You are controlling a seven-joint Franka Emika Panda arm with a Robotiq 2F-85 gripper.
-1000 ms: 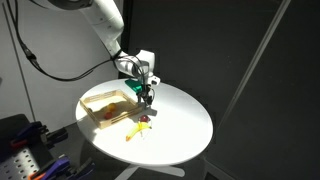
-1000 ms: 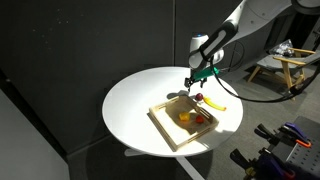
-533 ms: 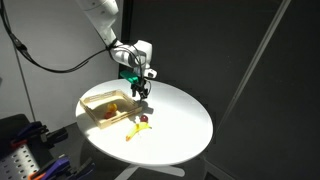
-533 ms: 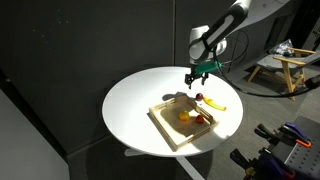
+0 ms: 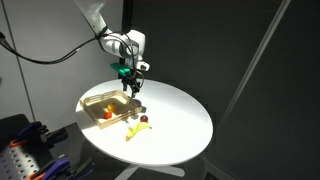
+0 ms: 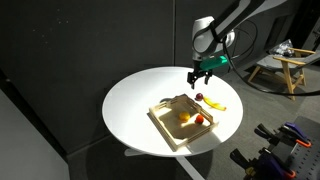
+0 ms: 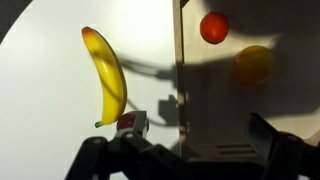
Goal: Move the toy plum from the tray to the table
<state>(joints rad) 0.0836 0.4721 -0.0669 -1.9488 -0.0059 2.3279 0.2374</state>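
The toy plum [image 5: 143, 119] is a tiny dark red ball lying on the white table [image 5: 180, 125] beside the yellow banana [image 5: 135, 130], outside the light-wood tray [image 5: 92, 101]. It also shows in an exterior view [image 6: 199, 97]. In the wrist view a dark red bit [image 7: 133, 122] at the banana's [image 7: 108, 75] lower end is partly hidden by a finger. My gripper [image 5: 133, 88] hangs open and empty well above a corner of the tray, also seen in an exterior view [image 6: 197, 78] and in the wrist view [image 7: 195, 135].
In the tray [image 7: 200, 110] lie a bright red ball [image 7: 214, 27] and a small orange piece [image 7: 255, 65]. The tray [image 6: 170, 129] sits near the table's [image 6: 135, 105] edge. Dark curtains surround the table, and wooden furniture [image 6: 283, 68] stands behind.
My gripper has risen higher above the table and stays open. The plum, banana and tray have not moved.
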